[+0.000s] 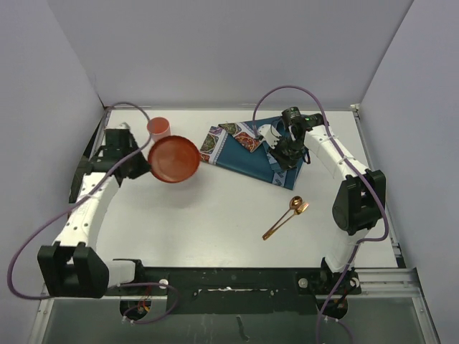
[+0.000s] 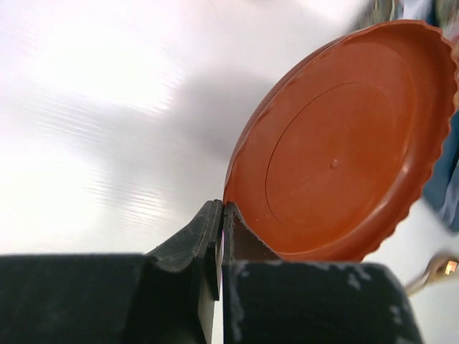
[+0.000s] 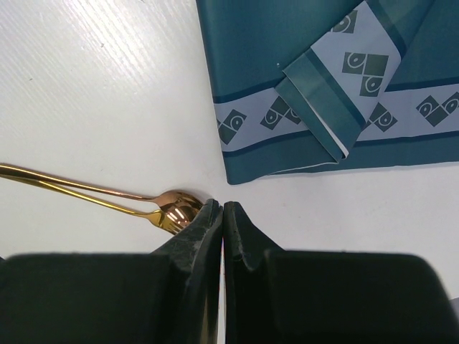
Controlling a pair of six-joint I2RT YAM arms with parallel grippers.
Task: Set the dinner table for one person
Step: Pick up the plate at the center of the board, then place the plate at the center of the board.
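Left pincer is gripping the rim of the red plate, seemingly clear of the tabletop; right pincer is hovering closed, empty, placemat just ahead.

From the middle of my table: the placemat lies on it at twelve o'clock, the plate at ten o'clock, the cup just behind the plate, and the spoon and fork together at four o'clock.

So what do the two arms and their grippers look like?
The left arm and right arm have white links and chunky black joints. A purple cable trails along each. The left gripper and right gripper have matte black fingers tapering to thin tips.
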